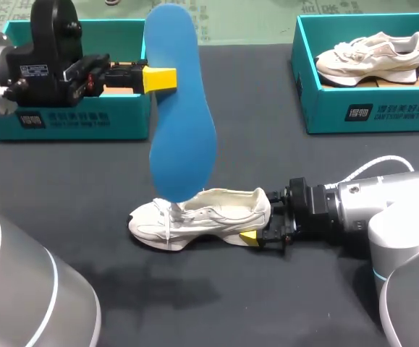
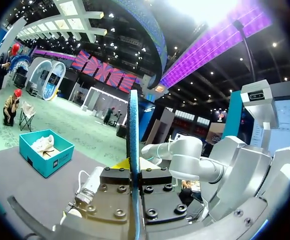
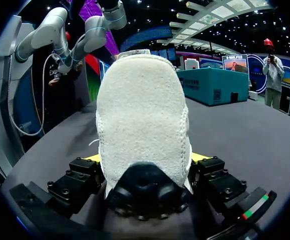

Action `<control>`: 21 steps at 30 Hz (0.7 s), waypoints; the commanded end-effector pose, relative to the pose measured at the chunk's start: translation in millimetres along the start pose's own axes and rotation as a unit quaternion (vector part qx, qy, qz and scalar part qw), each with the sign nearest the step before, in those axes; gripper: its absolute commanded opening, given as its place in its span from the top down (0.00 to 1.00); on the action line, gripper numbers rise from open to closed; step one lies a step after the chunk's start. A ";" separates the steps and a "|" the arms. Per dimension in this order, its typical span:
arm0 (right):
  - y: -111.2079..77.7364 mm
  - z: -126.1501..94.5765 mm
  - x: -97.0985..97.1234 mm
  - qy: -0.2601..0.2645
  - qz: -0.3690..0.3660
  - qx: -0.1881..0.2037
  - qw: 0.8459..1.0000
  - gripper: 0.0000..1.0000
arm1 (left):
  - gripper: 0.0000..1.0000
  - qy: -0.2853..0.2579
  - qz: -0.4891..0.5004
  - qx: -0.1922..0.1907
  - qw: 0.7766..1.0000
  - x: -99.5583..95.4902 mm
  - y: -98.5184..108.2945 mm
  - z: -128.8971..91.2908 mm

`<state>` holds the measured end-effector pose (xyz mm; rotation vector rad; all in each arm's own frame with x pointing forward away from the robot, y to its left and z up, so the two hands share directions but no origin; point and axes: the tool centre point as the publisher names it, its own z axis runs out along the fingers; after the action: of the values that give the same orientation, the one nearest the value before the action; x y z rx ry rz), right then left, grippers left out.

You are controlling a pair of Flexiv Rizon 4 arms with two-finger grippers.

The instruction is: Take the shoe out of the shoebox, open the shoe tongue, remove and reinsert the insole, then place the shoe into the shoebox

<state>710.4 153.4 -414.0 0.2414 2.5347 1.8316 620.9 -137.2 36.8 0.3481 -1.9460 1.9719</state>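
My left gripper (image 1: 162,78) is raised above the table's left side, shut on a blue insole (image 1: 181,108). The insole hangs upright, its lower end well clear of the white shoe (image 1: 203,215). In the left wrist view the insole (image 2: 133,125) shows edge-on between the fingers of the left gripper (image 2: 133,169). The shoe stands on its sole in the middle of the dark table, toe to the left. My right gripper (image 1: 261,221) comes in low from the right and clasps its heel. In the right wrist view the heel (image 3: 142,125) fills the right gripper (image 3: 145,161), touching both fingers.
A teal shoebox (image 1: 72,119) stands at the back left, behind my left gripper. A second teal shoebox (image 1: 368,108) at the back right holds another pale shoe (image 1: 372,56); it also shows in the left wrist view as a teal box (image 2: 45,152). Dark tabletop (image 1: 216,296) lies in front of the shoe.
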 end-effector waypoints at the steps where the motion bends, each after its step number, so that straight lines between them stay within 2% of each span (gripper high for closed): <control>1: -1.9 0.8 -0.3 0.005 -0.004 0.004 1.000 0.65 | 1.00 0.000 0.000 -0.002 1.000 -1.4 -1.5 1.6; 3: -1.8 -1.2 -1.3 0.006 -0.005 0.005 1.000 0.00 | 1.00 0.000 0.000 -0.002 1.000 -1.4 -1.5 1.6; 7: -1.2 -6.2 -4.0 0.007 -0.006 0.009 1.000 0.00 | 1.00 0.000 0.000 -0.002 1.000 -1.4 -1.5 1.6; 21: 0.7 -27.7 -9.5 0.002 -0.011 0.060 0.998 0.00 | 1.00 0.000 0.000 -0.002 1.000 -1.4 -1.5 1.6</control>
<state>717.3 130.4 -411.1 0.2126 2.6147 1.7045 621.9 -138.0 37.2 0.3467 -1.9461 1.9706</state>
